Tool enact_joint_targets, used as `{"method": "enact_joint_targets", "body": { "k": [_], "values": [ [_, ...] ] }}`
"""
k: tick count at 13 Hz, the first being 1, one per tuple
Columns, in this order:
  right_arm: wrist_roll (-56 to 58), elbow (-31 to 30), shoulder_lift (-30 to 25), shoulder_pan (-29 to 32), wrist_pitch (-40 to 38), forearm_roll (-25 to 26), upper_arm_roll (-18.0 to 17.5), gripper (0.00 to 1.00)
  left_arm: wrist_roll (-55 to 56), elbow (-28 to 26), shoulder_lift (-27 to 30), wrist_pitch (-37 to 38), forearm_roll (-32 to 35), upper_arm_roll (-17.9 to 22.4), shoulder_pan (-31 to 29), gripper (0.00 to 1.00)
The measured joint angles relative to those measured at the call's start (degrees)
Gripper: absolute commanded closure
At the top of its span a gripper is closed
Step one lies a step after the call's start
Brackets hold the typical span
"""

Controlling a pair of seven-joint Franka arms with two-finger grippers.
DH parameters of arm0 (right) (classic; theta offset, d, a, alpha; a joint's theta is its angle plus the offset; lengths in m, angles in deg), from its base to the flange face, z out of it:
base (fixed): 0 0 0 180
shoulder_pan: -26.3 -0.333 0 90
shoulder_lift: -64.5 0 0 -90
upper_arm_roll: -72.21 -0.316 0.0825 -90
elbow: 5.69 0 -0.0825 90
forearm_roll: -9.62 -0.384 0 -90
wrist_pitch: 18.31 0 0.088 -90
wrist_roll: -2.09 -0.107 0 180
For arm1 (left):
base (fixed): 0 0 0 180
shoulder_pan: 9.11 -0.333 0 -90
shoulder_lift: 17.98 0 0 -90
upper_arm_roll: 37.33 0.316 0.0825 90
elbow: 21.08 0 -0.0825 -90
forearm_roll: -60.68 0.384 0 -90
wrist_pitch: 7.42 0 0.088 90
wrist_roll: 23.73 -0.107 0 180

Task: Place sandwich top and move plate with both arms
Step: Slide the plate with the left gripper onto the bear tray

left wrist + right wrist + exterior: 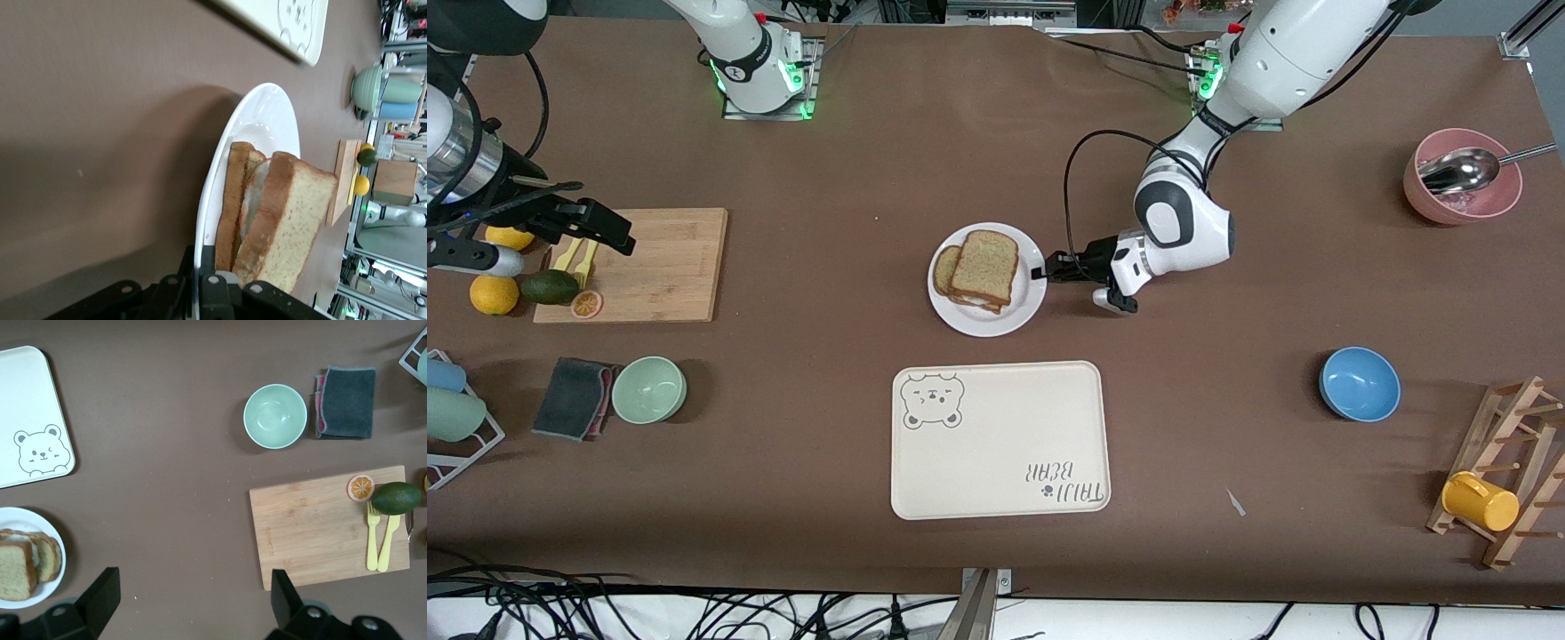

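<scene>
**Left gripper pinches the plate rim; right gripper waits spread over the cutting board**

Front view: the plate, small, round and plain white, sits mid-table, farther from the camera than the cream tray with its bear drawing. On it lies the sandwich top, a speckled tan slice with brown crust, resting askew on a lower slice whose edge peeks out toward the right arm's end. The left gripper reaches in low at the plate's edge toward the left arm's end. The right gripper hangs over the wooden cutting board, its arm waiting.

Left wrist view: the gripper's black fingers are closed on the plate's thin white rim. The sandwich top shows a thick, fine-grained face and darker crust, with a pale filling between it and the slice below.

Right wrist view: the gripper's two fingers stand wide apart, holding nothing, above the bare table. The plate and stacked bread show at the edge, with the board, a mint bowl and a grey cloth.
</scene>
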Motion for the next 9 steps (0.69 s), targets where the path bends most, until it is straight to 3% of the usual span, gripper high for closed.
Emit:
{"method": "enact_joint_targets", "body": {
  "k": [9],
  "values": [
    [0.1, 1.3, 0.3, 0.2, -0.2, 0.2, 0.3, 0.0, 1.4, 8.1, 1.1, -0.9, -3.4, 1.5, -2.0, 1.0]
  ]
}}
